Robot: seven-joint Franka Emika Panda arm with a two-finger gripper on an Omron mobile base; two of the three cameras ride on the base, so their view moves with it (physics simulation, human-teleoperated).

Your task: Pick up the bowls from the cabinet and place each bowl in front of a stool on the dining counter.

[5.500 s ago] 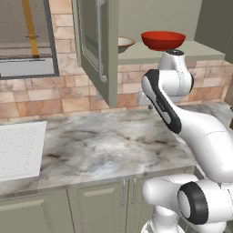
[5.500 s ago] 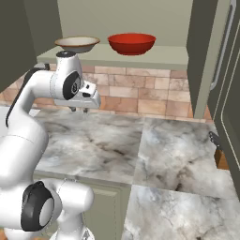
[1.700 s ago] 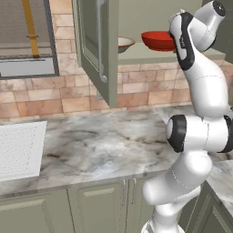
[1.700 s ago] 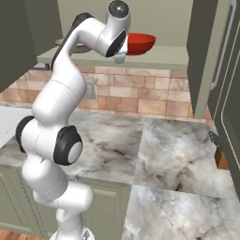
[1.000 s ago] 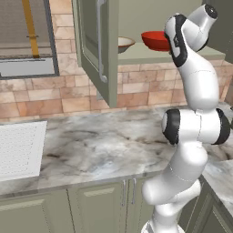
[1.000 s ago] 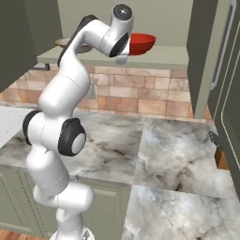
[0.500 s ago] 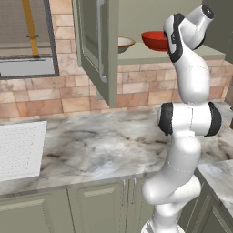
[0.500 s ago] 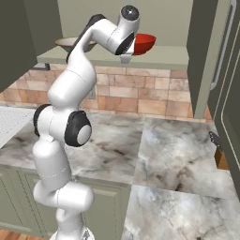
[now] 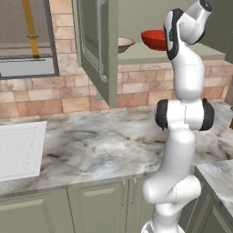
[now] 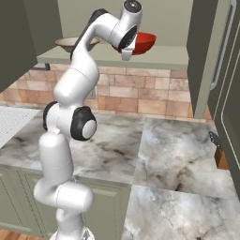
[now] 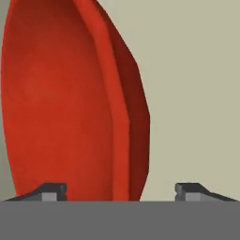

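The arm stands tall over the marble counter [image 9: 95,150] with its hand raised to the shelf [image 10: 164,57] of the open sage-green cabinet [image 9: 98,45]. In the hand view the gripper [image 11: 123,190] has its two dark tips set well apart, with the rim of the red bowl [image 11: 61,103] rising between them (nearer the left tip than the right); the jaws stand spread and neither tip can be seen pressing on the bowl. The bowl's lower edge is cut off by the bottom of that view, so actual contact cannot be told.

From the left base view the arm's upper link covers the right part of the red bowl [image 9: 154,39], and the fingers are hidden behind the hand. From the right base view the wrist covers the bowl's left half [image 10: 144,43]. The cream bowl [image 9: 124,43] sits on the same shelf beside it, half hidden by the cabinet door on one side and by the arm [image 10: 70,44] on the other
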